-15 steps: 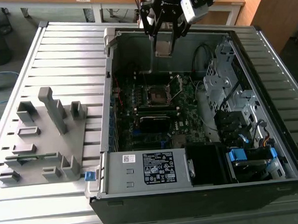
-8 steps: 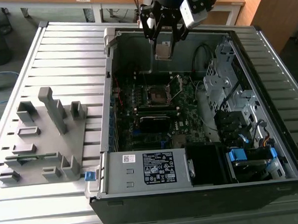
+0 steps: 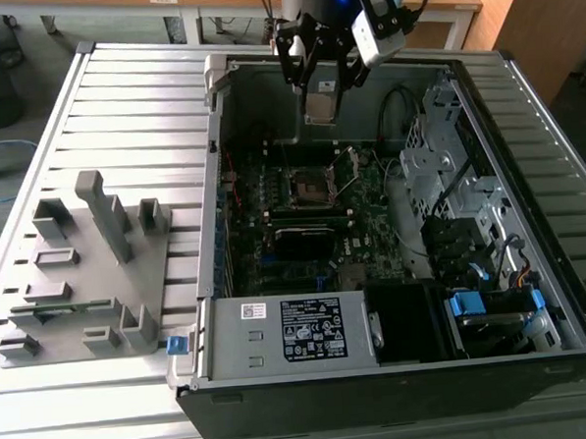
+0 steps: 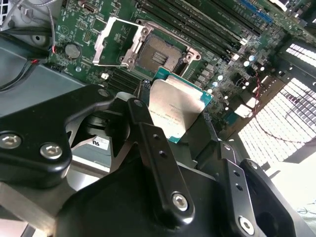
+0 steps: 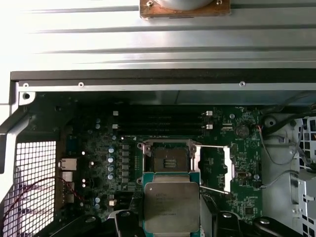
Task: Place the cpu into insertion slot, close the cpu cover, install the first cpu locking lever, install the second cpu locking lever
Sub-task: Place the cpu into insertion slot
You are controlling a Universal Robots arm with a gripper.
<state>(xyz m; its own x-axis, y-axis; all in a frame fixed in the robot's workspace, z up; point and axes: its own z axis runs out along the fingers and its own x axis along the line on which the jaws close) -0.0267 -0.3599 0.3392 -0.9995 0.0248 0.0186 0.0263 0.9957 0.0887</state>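
Two jaws hold cpu above socket (cpu cover raised).

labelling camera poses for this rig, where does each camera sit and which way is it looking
Exterior view: off the arm, looking down into the open computer case; the gripper hangs over the motherboard.
First wrist view: on the arm, looking down past the cpu at the open socket.
Second wrist view: on the arm, behind the fingers, looking along them.
Both wrist views share the cpu clamped in the gripper, and the socket with its cpu cover open.
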